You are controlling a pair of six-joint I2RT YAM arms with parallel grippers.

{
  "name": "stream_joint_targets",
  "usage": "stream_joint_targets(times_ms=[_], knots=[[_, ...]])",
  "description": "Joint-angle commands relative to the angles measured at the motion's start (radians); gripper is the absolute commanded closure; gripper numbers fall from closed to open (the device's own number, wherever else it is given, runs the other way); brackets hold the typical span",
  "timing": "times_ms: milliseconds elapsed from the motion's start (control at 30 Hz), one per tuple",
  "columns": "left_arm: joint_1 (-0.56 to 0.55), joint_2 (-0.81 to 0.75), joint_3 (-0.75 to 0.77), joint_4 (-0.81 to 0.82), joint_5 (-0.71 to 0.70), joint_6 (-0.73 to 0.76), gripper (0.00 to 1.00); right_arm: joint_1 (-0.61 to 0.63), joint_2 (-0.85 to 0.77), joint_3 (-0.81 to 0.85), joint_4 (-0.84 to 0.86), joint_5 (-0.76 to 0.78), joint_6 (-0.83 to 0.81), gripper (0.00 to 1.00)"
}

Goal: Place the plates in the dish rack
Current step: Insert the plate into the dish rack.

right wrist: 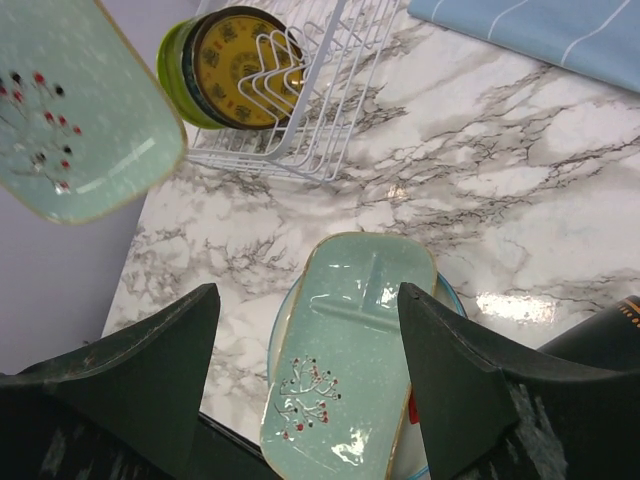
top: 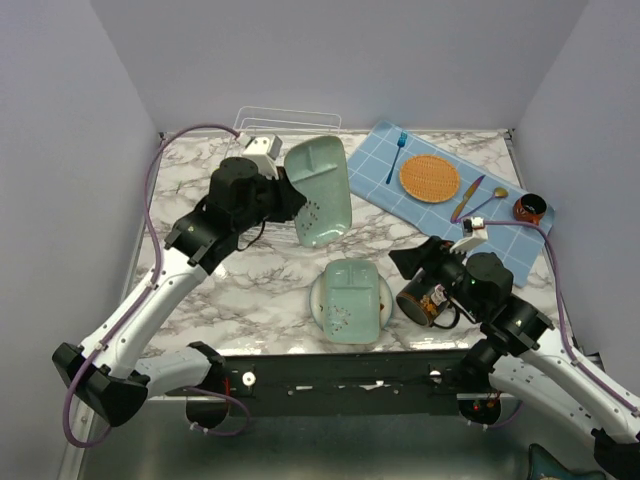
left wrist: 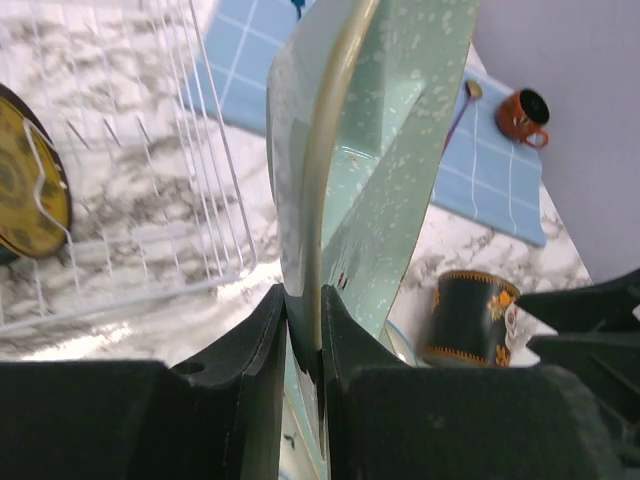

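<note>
Lilac walls close round a marble table, and everything here I place by the white wire dish rack at its far edge. Two round plates already stand in its slots, a yellow one with a green one behind.

Just off the rack's right front corner, lifted clear of the table, hangs the held mint plate; the left gripper is clamped narrowly on one long side of its rim, near the middle, so nearly all the plate juts out beyond the fingers.

Well in front of the rack, toward the arm bases, a second mint plate lies on a round plate; the right gripper hovers over it with its jaws wide and nothing in them. Farther from the rack on that same side, a black mug lies on its side close by that gripper.

My worries:
- With such a thin pinch on a long, glossy plate, it may swing or slip if it is tipped quickly.
- Its free side may catch the rack's tall side wires, or knock the yellow plate, if it goes in too low or skewed.
- It may land across the prongs rather than between them.
- The right arm may nudge the mug as it comes down.
</note>
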Motion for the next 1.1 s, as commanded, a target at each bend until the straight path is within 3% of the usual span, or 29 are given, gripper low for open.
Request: stream_joint_targets(times_ms=[0, 233, 567, 800, 1067], knots=[[0.039, 0.034, 0.156, 0.0, 0.005, 0.088, 1.0, 0.0, 0.002, -0.014, 0.036, -0.021, -0.069, 0.2], [0.039, 0.059, 0.16, -0.023, 0.149, 0.079, 1.0, 0.0, 0.105, 0.067, -0.016, 0.081, -0.126, 0.19], [0.039, -0.015, -0.005, 0.08, 0.324, 0.028, 1.0, 0.0, 0.338, 0.16, -0.01, 0.207, -0.156, 0.19], [0.039, -0.015, -0.03, 0.145, 0.381, -0.004, 1.0, 0.0, 0.453, 0.163, 0.048, 0.138, -0.129, 0.18], [0.039, 0.014, -0.041, 0.206, 0.405, -0.026, 1.0, 0.002, 0.438, 0.144, 0.12, 0.06, -0.104, 0.18]])
